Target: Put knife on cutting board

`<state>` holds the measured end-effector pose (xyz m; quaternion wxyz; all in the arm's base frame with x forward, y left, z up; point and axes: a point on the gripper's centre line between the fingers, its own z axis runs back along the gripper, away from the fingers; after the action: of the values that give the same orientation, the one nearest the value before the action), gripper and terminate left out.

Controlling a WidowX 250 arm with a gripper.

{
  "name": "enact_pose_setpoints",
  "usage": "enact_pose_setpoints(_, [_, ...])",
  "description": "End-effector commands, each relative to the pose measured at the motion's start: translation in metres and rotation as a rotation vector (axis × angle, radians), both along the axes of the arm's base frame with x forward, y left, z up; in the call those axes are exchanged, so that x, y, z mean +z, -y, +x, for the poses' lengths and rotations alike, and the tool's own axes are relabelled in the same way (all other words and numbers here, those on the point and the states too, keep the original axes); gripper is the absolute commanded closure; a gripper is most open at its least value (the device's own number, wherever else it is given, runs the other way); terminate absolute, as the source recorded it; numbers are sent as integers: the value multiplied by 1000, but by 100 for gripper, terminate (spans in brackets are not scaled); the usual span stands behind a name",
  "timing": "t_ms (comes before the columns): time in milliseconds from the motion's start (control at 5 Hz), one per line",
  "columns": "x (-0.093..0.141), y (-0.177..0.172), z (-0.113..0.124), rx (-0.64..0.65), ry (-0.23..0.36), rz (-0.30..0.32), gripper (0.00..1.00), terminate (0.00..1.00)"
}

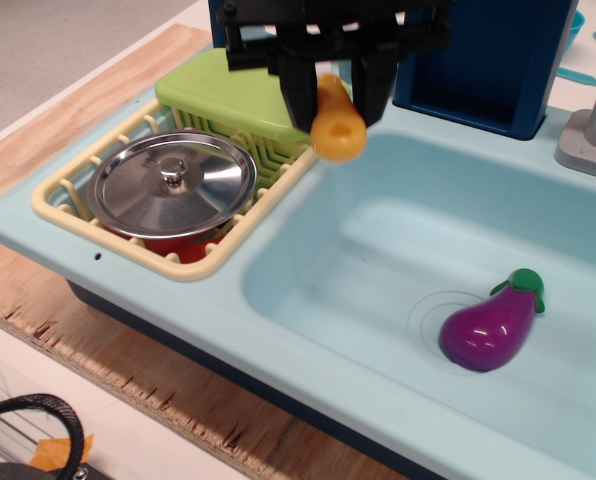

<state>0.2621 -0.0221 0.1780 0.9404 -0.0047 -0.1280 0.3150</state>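
Note:
My black gripper (328,95) is at the top centre, shut on the knife (336,125). Only the knife's yellow-orange handle shows, hanging below the fingers; its white blade is hidden between them. The knife is held in the air just above the right end of the lime-green cutting board (223,95). The board lies on top of the pale yellow rack (68,215) at the back left, and the gripper hides its right end.
A round steel lid (173,185) sits on a red pot in the rack. A purple eggplant (490,328) lies in the light blue sink basin (378,300) at the right. A dark blue wall (498,60) stands behind. A grey faucet base (590,125) is at far right.

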Motion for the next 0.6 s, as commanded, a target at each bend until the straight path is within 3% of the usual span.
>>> enact_pose_setpoints(0, [10,-24,23,120,34,-46,100,0])
enact_pose_setpoints(400, [-9,-55,36,102,1,-75,100,0])
